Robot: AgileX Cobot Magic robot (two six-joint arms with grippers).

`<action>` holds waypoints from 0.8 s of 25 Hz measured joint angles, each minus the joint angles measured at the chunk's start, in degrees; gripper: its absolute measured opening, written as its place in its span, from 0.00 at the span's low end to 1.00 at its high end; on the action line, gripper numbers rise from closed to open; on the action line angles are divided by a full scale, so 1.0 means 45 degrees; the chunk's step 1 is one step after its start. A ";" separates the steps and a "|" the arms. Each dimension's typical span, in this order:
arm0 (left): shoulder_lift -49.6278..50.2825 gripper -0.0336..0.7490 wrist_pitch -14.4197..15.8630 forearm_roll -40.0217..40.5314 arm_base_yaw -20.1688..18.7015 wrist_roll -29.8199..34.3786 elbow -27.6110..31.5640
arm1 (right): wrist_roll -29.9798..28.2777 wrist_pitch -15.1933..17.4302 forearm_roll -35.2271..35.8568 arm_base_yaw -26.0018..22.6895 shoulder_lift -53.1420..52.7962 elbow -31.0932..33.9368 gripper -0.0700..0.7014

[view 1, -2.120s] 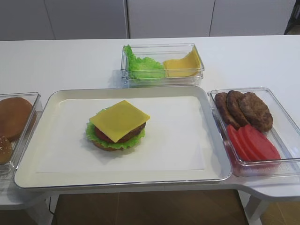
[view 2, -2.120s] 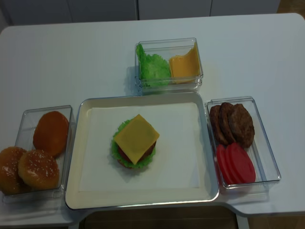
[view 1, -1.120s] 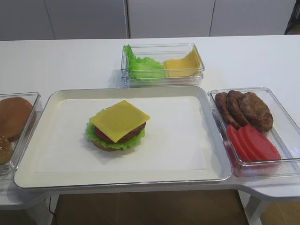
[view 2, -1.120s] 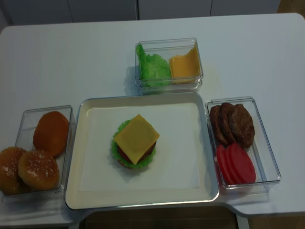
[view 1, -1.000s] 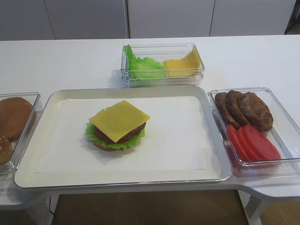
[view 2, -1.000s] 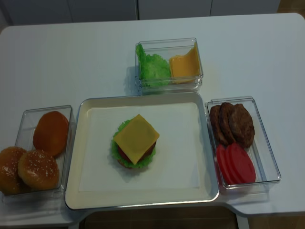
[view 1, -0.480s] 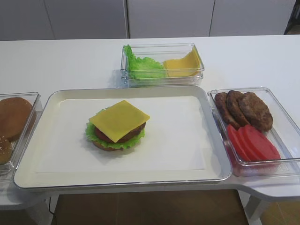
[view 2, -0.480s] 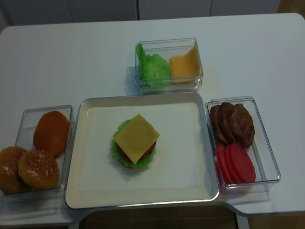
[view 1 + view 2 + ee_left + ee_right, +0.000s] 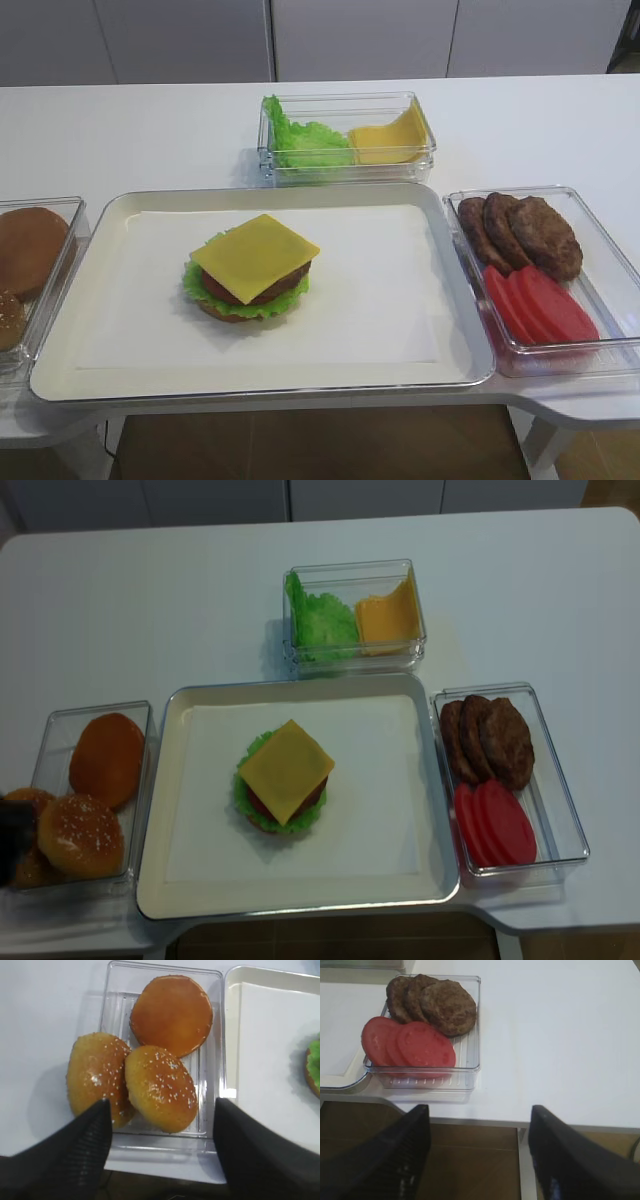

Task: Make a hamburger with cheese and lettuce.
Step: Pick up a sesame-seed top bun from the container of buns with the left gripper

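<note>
Newly hovering over the bun tray (image 9: 165,1052) holding three buns, left pincer (image 9: 160,1155) spread wide, right pincer (image 9: 477,1152) likewise.

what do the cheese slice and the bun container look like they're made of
The cheese: likely plastic or foam replica, matte and stiff, its corners jut out flat without drooping. The bun container: clear rigid plastic, glossy, with a ribbed floor showing through.

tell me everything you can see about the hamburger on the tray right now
The hamburger stands unfinished, left of the middle of the paper-lined tray. From the bottom up: a tan bun base, ruffled green lettuce fringing out around it, a dark brown patty, then a flat square yellow cheese slice, its corners overhanging the patty. No top bun is on it. Nothing else touches it and no gripper is near.
</note>
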 joint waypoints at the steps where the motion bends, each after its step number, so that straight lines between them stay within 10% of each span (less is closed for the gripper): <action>1: 0.0502 0.65 -0.0055 0.0000 0.0035 -0.0059 -0.0229 | 0.0000 0.0000 0.0000 0.0000 0.0000 0.0000 0.70; 20: 0.5571 0.65 0.0725 -0.3161 0.5051 0.5124 -0.1982 | 0.0000 0.0000 0.0000 0.0000 0.0000 0.0000 0.70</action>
